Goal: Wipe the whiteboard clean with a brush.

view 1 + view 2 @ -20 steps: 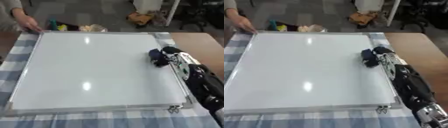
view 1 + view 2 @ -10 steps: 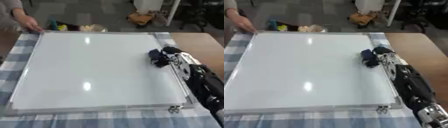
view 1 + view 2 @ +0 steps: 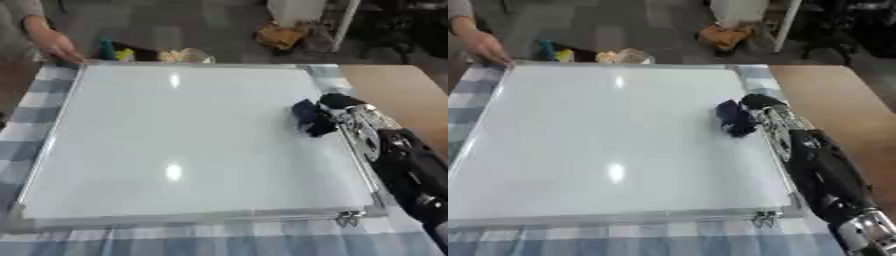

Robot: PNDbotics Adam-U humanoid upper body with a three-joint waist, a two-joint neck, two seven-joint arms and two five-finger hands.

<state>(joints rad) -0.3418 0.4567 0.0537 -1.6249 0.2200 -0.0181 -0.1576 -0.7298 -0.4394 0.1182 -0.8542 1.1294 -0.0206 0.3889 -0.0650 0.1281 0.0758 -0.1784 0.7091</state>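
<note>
A large whiteboard (image 3: 175, 140) with a silver frame lies flat on a blue checked cloth; its surface shows only glare, no marks. My right hand (image 3: 343, 109) reaches in from the right over the board's right edge, fingers curled round a dark blue brush (image 3: 308, 118) that rests on the board. My left hand is not in view. A person's bare hand (image 3: 54, 46) rests on the board's far left corner.
Beyond the board's far edge lie a few small things, green, yellow and pale (image 3: 153, 53). A brown tabletop (image 3: 402, 95) shows to the right of the cloth. A metal clip (image 3: 350, 217) sits at the board's near right corner.
</note>
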